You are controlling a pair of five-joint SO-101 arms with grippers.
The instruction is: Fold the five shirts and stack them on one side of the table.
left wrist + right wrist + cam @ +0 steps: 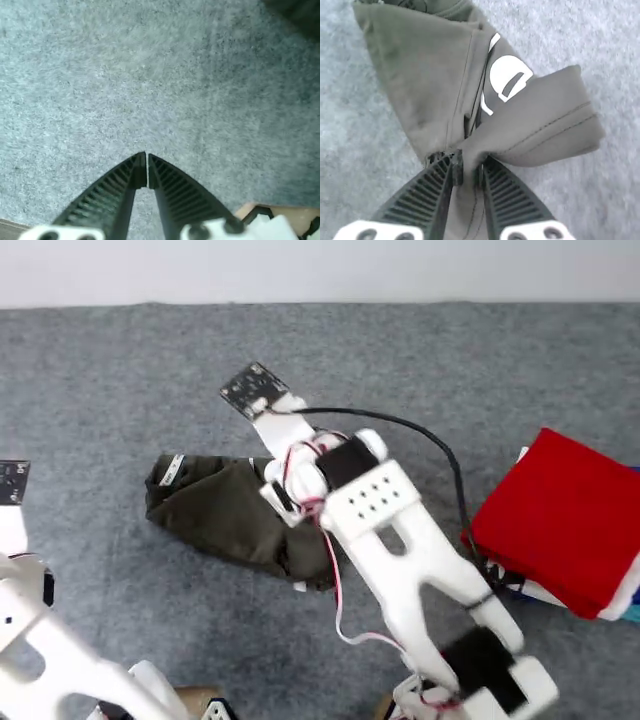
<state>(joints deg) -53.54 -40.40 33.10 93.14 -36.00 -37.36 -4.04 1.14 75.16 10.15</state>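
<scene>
We've got a stack going at the table's (120, 370) edge by our right arm: red shirt (560, 520) on top, perhaps 2 or 3 underneath, hard to count. The olive shirt (230, 515) lies mid-table, only half-folded. The right wrist view shows what the high view hides: the right gripper (467, 172) is clamped on its fabric. The left gripper (147, 170) is closed and empty over bare table.

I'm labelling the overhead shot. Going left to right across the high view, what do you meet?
Left arm → olive shirt → right arm → red shirt.
</scene>
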